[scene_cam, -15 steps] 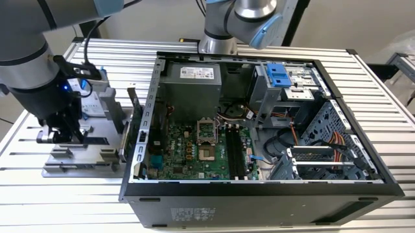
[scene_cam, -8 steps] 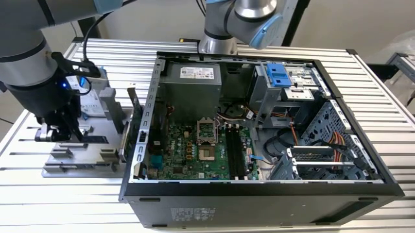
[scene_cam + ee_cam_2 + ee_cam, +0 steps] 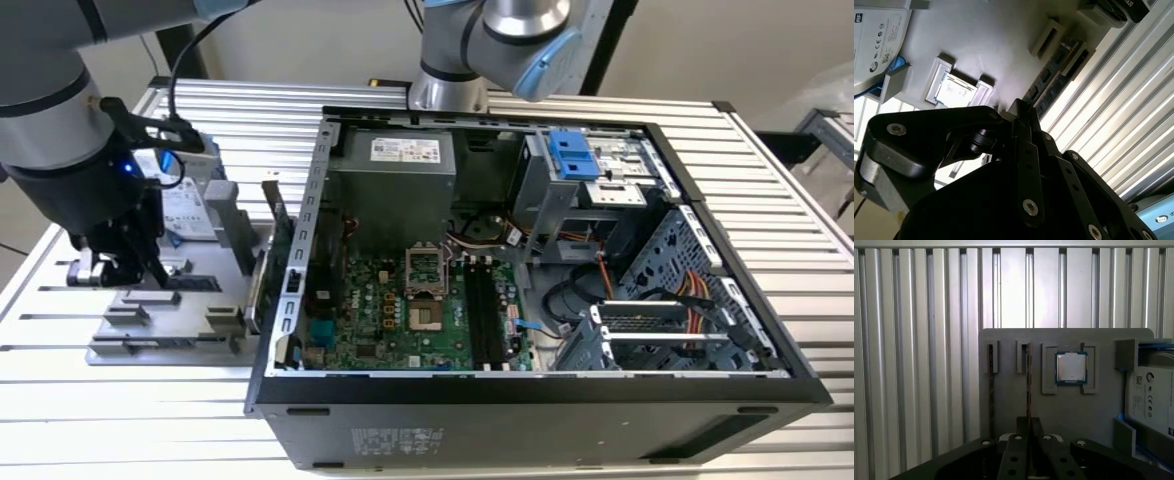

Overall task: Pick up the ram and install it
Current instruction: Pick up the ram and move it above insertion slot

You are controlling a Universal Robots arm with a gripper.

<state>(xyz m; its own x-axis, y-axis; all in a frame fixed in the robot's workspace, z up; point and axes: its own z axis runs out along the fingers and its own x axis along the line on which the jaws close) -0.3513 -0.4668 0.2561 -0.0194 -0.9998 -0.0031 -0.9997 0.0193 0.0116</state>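
Two green ram sticks are on edge, one in a slot of a grey holder tray [image 3: 1064,410], the other held above its slot. My gripper [image 3: 1028,429] sits low over the tray, its fingers drawn together on the thin top edge of the ram [image 3: 1028,380] that is closer to the square processor chip [image 3: 1071,367]. That ram is lifted out of its slot. The other stick [image 3: 990,385] stands free beside it. The second wrist view has the gripper [image 3: 1021,112] at the end of the same ram [image 3: 1045,75]. In the exterior view the gripper [image 3: 114,272] is over the tray [image 3: 160,345], at the left of the open computer case.
A silver hard drive [image 3: 1151,400] in a blue frame lies on the tray past the processor chip. The open case [image 3: 534,390] holds the motherboard with its long black slots [image 3: 483,320]. A second arm's base [image 3: 461,60] stands behind the case. Everything rests on a ribbed metal table [image 3: 914,365].
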